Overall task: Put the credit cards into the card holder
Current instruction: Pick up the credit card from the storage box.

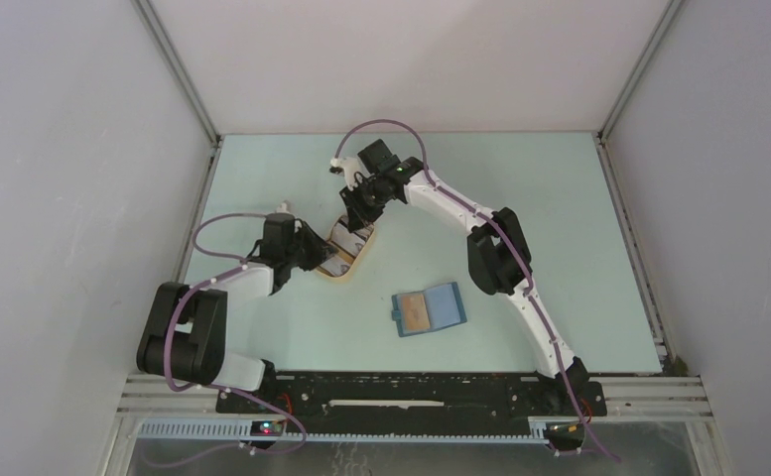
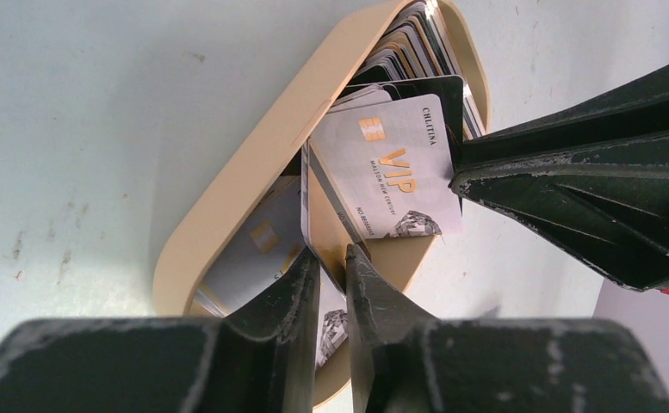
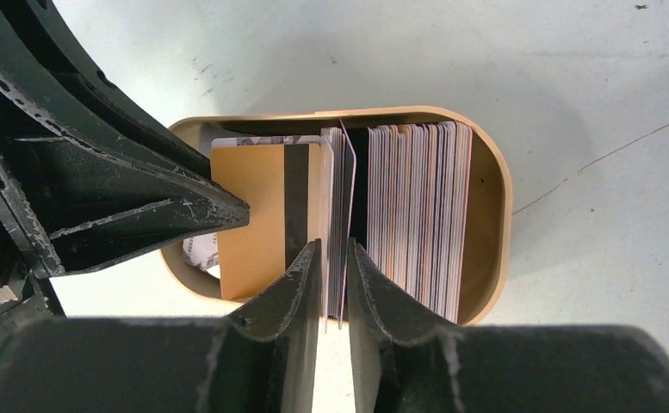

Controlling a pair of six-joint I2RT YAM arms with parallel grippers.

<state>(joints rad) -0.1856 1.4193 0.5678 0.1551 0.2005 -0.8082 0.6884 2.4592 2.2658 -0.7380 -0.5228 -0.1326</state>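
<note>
My right jaws near-closed, around few upright credit cards (image 3: 337,198) in tray (image 3: 501,224). Left jaws slit-open astride card edge, grip unclear. Open card holder (image 1: 429,310) 4 o'clock from tray, right arm (image 1: 460,208) likely nearer.

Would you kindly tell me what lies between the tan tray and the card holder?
Nothing; the top view shows bare table between tray and card holder.

Camera set-up: one high overview, two close wrist views

The top camera looks down from above the near edge across the whole tabletop (image 1: 560,218). Each wrist camera peers past its own jaws, very near, into the tan tray (image 1: 344,279) of credit cards (image 3: 417,206), which all three views share.
</note>
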